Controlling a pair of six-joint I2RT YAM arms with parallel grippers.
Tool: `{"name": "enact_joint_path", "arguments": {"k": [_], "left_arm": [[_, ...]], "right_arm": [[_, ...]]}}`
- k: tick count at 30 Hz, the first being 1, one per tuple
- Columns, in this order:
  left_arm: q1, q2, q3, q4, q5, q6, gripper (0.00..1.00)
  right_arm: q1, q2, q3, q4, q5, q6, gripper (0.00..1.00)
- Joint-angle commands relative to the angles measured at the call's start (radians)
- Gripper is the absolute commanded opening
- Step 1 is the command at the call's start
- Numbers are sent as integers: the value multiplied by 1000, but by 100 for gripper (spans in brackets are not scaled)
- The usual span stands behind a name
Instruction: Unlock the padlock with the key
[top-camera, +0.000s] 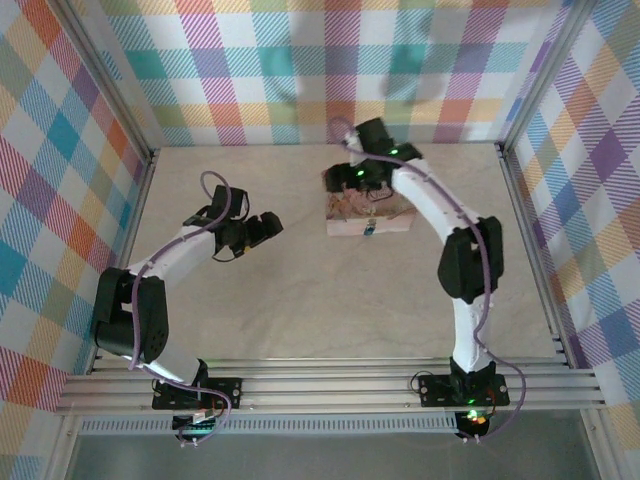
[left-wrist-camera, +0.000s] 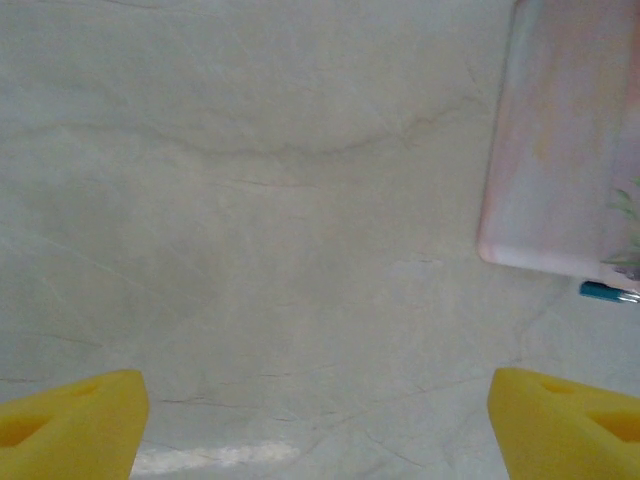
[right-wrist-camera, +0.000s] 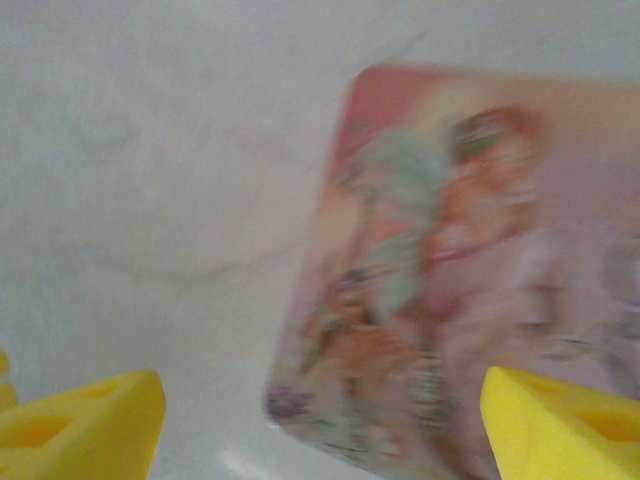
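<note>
The padlock (top-camera: 368, 231) is a tiny dark teal piece with a silvery end, hanging on the middle of the front side of the pink illustrated tin (top-camera: 370, 214). In the left wrist view the padlock (left-wrist-camera: 606, 292) peeks in at the right edge, just below the tin's corner (left-wrist-camera: 560, 140). My left gripper (top-camera: 267, 227) (left-wrist-camera: 320, 430) is open over bare table, well left of the lock. Above the tin's left part (right-wrist-camera: 470, 280), which looks blurred, my right gripper (top-camera: 346, 181) (right-wrist-camera: 320, 425) hangs open and holds nothing. I cannot make out a key.
Checked cloth walls (top-camera: 330, 70) and metal frame rails (top-camera: 330, 385) close the pale marbled table (top-camera: 300, 320) in on all sides. The tin lies at the middle back of the table.
</note>
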Motion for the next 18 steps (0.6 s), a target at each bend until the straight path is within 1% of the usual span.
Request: {"name": "enact_joint_path", "arguments": {"k": [1,3,6,8,12,16,18], "left_arm": [[-29,80,97,30,94,-10,86],[-43,160,183,9,134,7,84],[-69,280,327,-28,167,18,82],[-84,358,421,-40,180,15,82],[-105,512,610,-80,216,12,75],[-111,631,740,-79,283,-2,65],[-111,670,790,-78,307,-13,62]], "right_arm": [[-112,-70,-82,-23,46,82,83],[-165,-76,-105,-72,110,106,84],[-230,-83,-155,-94,123,118,85],[-254,-86,-196,-78,117,115,86],[-288,-80,-257,7,23,93,86],[-302,-27,-228,53,-108,66,78],[-303,9,-204,69,-167,56,74]]}}
